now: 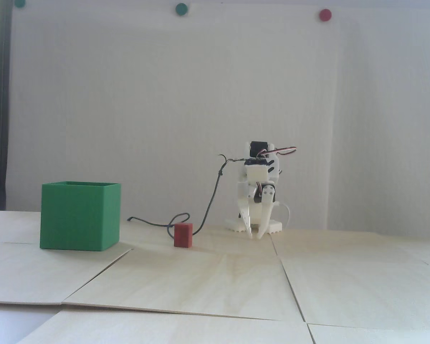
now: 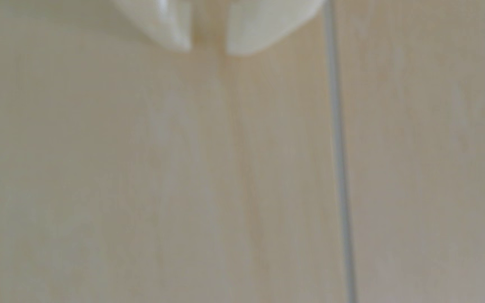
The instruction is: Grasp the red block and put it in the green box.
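In the fixed view the red block (image 1: 183,234) stands upright on the pale wooden table, a short way right of the green box (image 1: 79,220). My white arm is folded low at the back, its gripper (image 1: 255,236) pointing down with the tips near the tabletop, right of the block and farther back. The wrist view is blurred and shows only the two white fingertips of the gripper (image 2: 208,49) over bare wood. A narrow gap lies between them with nothing in it. Neither the block nor the box appears in the wrist view.
A dark cable (image 1: 211,200) runs from the arm down to the table and loops behind the red block. Seams between wooden panels cross the table (image 1: 290,283); one seam (image 2: 339,151) runs just right of the fingertips. Coloured round dots sit high on the white wall (image 1: 325,14).
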Robot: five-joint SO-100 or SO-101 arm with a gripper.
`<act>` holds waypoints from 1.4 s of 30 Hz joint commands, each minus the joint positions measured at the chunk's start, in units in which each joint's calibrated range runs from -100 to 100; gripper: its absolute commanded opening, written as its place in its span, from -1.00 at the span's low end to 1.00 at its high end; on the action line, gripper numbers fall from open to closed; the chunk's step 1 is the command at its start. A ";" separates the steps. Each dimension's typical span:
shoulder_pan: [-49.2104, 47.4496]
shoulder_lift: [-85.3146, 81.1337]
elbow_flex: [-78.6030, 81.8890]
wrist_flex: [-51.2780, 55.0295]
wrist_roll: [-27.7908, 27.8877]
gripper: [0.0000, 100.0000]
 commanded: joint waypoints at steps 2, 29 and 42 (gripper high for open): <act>0.27 -0.81 0.83 1.69 -0.30 -0.95; 0.11 -0.89 0.47 0.00 -0.40 -0.95; 8.31 1.08 -12.75 -9.70 -7.06 -0.95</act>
